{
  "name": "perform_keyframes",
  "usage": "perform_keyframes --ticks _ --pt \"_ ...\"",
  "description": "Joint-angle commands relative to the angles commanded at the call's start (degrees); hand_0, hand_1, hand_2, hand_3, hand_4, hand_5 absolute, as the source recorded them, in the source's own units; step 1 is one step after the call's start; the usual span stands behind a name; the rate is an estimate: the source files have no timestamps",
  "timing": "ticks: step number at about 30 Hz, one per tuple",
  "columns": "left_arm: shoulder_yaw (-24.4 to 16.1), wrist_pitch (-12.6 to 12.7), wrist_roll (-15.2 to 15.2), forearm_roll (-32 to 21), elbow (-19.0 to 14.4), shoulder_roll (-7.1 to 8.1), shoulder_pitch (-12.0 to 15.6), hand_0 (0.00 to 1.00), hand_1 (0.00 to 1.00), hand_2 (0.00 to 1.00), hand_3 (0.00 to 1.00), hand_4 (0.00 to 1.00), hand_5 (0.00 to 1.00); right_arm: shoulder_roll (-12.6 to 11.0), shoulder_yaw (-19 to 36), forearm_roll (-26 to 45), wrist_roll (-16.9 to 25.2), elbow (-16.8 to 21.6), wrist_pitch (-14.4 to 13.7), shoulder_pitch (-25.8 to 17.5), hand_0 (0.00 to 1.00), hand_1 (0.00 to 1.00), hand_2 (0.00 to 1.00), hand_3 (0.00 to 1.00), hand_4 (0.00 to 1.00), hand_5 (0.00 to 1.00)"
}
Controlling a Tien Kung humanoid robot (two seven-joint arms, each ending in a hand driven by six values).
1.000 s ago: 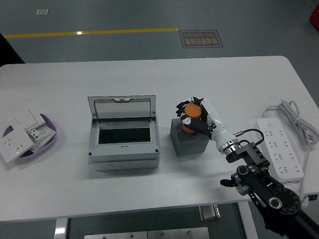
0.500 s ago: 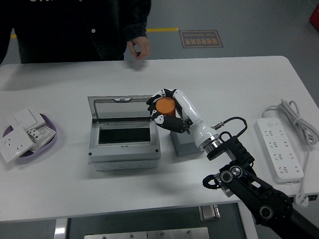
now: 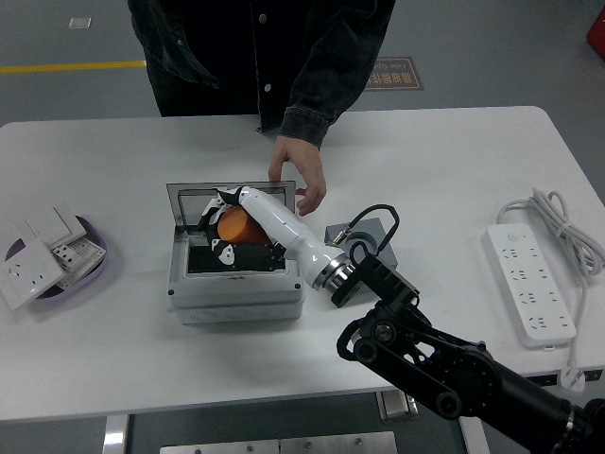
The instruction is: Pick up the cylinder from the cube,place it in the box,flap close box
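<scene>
Black, jointed links of the right arm rise from the lower right corner and run up and left across the white surface [image 3: 454, 142], ending in a smooth white forearm shell past a metal wrist ring. The right robot hand [image 3: 227, 227] hangs over the open grey box [image 3: 236, 284], its black-and-white fingers [image 3: 224, 248] curled around the orange cylinder [image 3: 233, 225]. The cylinder lies tilted in that grip, above the box's dark interior; whether it touches the box floor is hard to tell from here.

The box is a squat rectangular plastic case with rounded corners, its clear flap lid [image 3: 189, 200] standing up at the far edge. Just right of the box, partly behind the wrist and a looped black cable, sits the dark grey cube [image 3: 373, 234], its top bare.

At the left edge a purple dish [image 3: 99, 260] carries white switch plates. At the right lies a white power strip [image 3: 531, 284] with its coiled cord.

Farther back, a person in a dark denim jacket stands at the far side, one hand [image 3: 301, 175] lowered to the surface with fingers at the far right corner of the lid.
</scene>
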Motion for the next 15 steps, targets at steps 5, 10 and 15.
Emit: perform_keyframes --ticks 5,10,15 --pt "0.0 0.0 0.1 0.1 0.0 0.06 -0.1 0.636 0.669 0.659 0.701 0.753 0.317 0.6 -1.8 -4.7 -2.7 -1.4 1.5 1.7 0.056 0.23 0.337 0.307 0.002 0.002" --pt "0.0 0.0 0.1 0.2 0.0 0.08 0.0 0.636 0.669 0.659 0.701 0.753 0.318 0.6 -2.2 -11.3 -6.5 -2.7 5.4 2.5 0.074 0.243 0.347 0.338 0.002 0.002" --pt "-0.1 0.0 0.2 0.2 0.0 0.1 0.0 0.636 0.669 0.659 0.702 0.753 0.318 0.6 -2.5 -17.8 -9.1 -3.4 8.3 3.0 0.243 0.383 0.457 0.47 0.196 0.002"
